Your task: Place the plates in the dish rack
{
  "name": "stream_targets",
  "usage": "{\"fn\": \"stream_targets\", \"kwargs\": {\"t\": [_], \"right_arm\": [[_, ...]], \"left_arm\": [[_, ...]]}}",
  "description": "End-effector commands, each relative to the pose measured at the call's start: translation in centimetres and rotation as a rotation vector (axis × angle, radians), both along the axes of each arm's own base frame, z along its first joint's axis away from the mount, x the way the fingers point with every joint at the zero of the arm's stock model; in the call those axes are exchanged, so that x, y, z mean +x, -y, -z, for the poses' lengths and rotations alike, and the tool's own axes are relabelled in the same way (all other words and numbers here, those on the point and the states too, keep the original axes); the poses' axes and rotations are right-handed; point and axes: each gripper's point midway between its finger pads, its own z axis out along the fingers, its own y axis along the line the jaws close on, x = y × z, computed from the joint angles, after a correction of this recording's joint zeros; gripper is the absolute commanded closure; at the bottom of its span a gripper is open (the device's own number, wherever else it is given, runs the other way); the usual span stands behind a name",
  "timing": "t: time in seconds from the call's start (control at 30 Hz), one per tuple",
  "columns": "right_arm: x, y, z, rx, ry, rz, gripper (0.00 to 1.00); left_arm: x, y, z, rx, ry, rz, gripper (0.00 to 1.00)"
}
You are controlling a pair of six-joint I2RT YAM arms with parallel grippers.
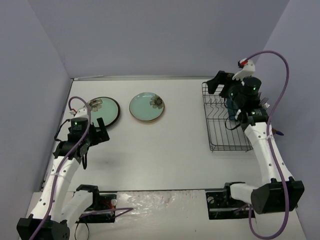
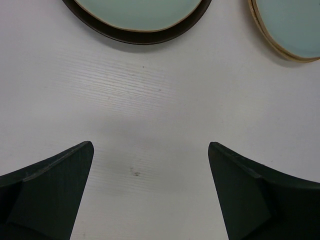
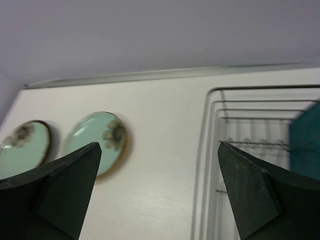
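Fingers point(image 3: 60, 185) wide; right arm point(image 1: 265, 145) above dish rack point(image 1: 220, 136)

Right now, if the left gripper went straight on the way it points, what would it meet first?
Probably the bare table: the open left gripper points down at it, short of the dark-rimmed plate. Depth is hard to judge.

Loads of bare tabletop point(image 1: 165, 150) is sitting between the tan-rimmed plate point(image 1: 148, 107) and the dish rack point(image 1: 222, 137), so a pincer is getting a wide lane there. The dark-rimmed plate point(image 1: 106, 111) is lying just ahead of the spread left pincer point(image 2: 150, 150), with only a narrow gap separating the two plates. A teal plate point(image 3: 306, 142) is standing in the rack, and the right pincer point(image 3: 160, 150) is hovering over its far end.
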Motion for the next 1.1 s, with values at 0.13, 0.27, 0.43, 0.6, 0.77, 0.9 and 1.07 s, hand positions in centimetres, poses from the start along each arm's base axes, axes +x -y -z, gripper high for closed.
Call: {"fn": "stream_targets", "kwargs": {"t": [0.13,0.27,0.43,0.6,0.77,0.9,1.07], "right_arm": [[-2.9,-9.1,1.5,0.285,0.111,-0.363,0.0],[-4.2,-11.5,4.8,0.273,0.046,-0.426,0.0],[-5.7,-12.9,7.4,0.28,0.001,-0.476,0.0],[-6.7,-13.1,8.8,0.263,-0.022,-0.49,0.0],[-7.4,-13.2,9.2,0.241,-0.024,-0.503,0.0],[-7.6,-13.6,9.5,0.235,-0.031,-0.517,0.0],[-7.9,-13.9,9.7,0.227,-0.031,-0.53,0.0]], "left_arm": [[6.8,5.1,-2.0,-0.382,0.129,-0.083,0.03],[10.5,7.2,-1.7,-0.379,0.116,-0.103,0.05],[15.4,9.9,-1.3,-0.383,0.092,-0.13,0.09],[19.1,11.6,1.1,-0.363,0.041,-0.184,0.16],[21.5,12.8,4.0,-0.335,-0.03,-0.208,0.25],[22.1,13.9,5.7,-0.301,-0.073,-0.202,0.32],[21.9,14.0,7.3,-0.272,-0.101,-0.217,0.45]]}}
